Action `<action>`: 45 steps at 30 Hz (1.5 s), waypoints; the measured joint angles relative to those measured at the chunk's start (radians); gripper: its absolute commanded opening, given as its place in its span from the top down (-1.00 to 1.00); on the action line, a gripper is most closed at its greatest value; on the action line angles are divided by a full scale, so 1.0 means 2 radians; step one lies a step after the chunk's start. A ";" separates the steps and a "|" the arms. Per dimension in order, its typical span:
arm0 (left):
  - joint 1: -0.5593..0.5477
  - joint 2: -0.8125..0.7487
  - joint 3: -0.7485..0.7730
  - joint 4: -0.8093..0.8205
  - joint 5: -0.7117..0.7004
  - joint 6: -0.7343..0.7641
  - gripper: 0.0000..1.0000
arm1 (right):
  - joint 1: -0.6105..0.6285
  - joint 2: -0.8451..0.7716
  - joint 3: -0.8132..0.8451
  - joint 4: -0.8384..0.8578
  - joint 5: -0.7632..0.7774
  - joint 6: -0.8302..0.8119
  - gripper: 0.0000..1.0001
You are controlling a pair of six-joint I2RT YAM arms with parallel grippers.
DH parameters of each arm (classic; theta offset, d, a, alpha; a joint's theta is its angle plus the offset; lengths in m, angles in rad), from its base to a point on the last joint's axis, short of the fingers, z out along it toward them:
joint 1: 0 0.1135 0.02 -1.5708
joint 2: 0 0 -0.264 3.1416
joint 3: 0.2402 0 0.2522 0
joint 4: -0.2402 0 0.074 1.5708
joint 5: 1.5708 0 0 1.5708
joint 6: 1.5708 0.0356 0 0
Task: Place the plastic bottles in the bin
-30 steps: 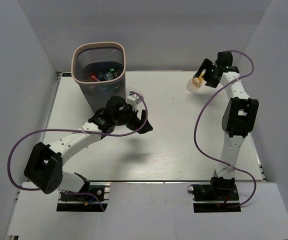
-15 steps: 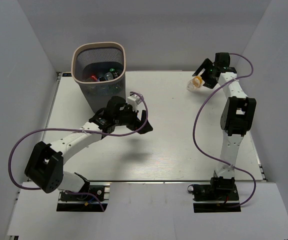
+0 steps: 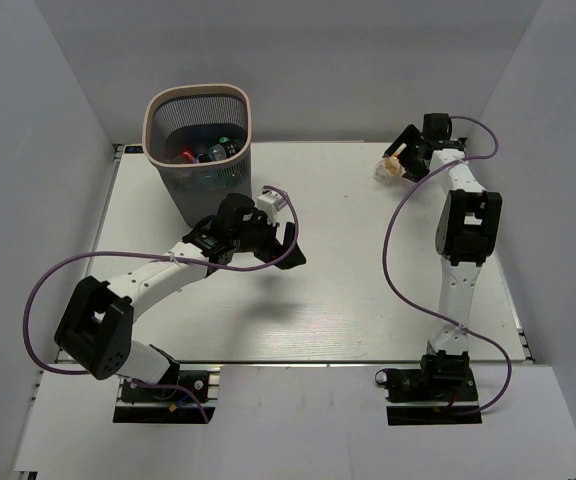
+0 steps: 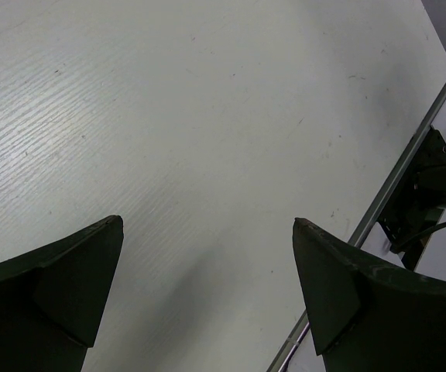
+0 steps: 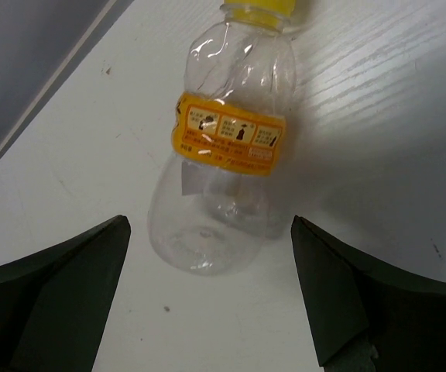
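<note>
A small clear bottle (image 5: 223, 155) with an orange label and yellow cap lies on the white table at the far right (image 3: 387, 168). My right gripper (image 5: 207, 271) is open, its jaws wide apart just short of the bottle's base, not touching it; in the top view the right gripper (image 3: 404, 152) is beside the bottle. The bin (image 3: 199, 145), dark mesh with a pale rim, stands at the far left and holds several bottles (image 3: 208, 152). My left gripper (image 3: 280, 240) is open and empty above the table's middle, in front of the bin; it also shows in its wrist view (image 4: 207, 263).
White walls close the table in at the back and sides. The table's metal edge rail (image 4: 409, 163) and an arm base mount (image 4: 428, 194) show in the left wrist view. Purple cables loop beside both arms.
My right gripper has moved down toward the table, staying by the orange-labelled bottle. My left arm has shifted slightly.
</note>
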 measured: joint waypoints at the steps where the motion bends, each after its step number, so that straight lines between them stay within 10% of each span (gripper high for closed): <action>1: 0.000 0.001 0.000 0.000 0.000 0.000 -1.00 | 0.000 0.007 0.003 0.004 0.002 0.001 -0.80; 9: 0.000 0.002 0.000 -0.001 0.000 -0.001 -1.00 | 0.007 0.055 0.027 0.034 0.012 0.004 -0.80; 22: 0.000 -0.022 -0.023 0.001 -0.005 -0.010 -1.00 | 0.008 0.030 -0.043 0.089 -0.040 -0.024 0.97; 36: 0.000 -0.083 -0.140 0.042 -0.005 -0.041 -1.00 | 0.063 -0.223 -0.119 0.159 -0.403 -0.307 1.00; 45: 0.000 -0.132 -0.170 0.042 -0.005 -0.047 -1.00 | 0.184 -0.188 -0.037 0.402 -0.486 -0.268 1.00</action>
